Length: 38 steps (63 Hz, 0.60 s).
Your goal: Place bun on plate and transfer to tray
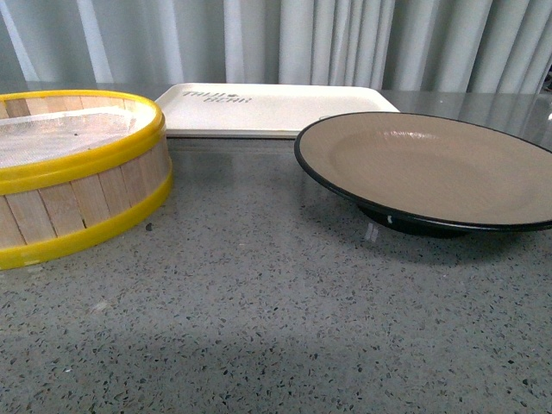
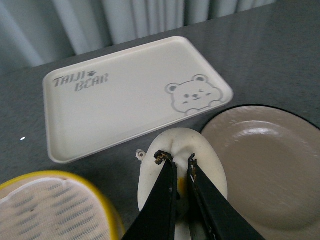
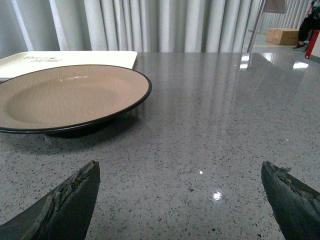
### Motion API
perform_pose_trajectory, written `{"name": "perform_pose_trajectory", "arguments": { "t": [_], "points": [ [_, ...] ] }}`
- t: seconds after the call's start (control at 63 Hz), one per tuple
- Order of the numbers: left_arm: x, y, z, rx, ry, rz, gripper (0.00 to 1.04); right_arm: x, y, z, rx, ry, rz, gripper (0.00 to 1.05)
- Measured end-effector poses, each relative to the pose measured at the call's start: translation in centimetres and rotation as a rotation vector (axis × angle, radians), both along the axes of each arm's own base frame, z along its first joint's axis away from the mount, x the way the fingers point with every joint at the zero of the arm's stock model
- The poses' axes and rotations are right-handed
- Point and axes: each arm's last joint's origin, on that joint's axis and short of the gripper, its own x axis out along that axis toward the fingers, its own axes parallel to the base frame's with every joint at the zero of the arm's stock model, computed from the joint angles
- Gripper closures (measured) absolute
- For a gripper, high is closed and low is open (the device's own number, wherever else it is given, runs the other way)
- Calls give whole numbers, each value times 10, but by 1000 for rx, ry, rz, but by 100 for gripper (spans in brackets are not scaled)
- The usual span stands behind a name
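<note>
the left gripper (image 2: 178, 162) pinched the bun (image 2: 207, 165) just beside the plate (image 2: 270, 165) — not yet over it. the narrow pinch on soft dough could slip or tear, dropping it short of the plate; the right gripper (image 3: 182, 197) sat spread wide near the plate.

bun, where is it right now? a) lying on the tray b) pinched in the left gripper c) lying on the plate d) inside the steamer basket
B: the left wrist view shows the bun clamped between the black fingers of the left gripper, off both the plate and the tray.
</note>
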Motion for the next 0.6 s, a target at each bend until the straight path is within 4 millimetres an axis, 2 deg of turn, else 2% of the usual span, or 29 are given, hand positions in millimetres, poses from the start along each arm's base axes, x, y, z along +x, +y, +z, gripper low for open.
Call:
{"name": "perform_pose_trajectory", "arguments": {
  "t": [0.174,0.333,0.603],
  "points": [
    [5,-35,-24,43,35,-70,101,0,0,0,0,0,0,8],
    [22,-68,-53,104,82,-93,101,0,0,0,0,0,0,8],
    [40,-112,-73,136,117,-152,101,0,0,0,0,0,0,8]
  ]
}}
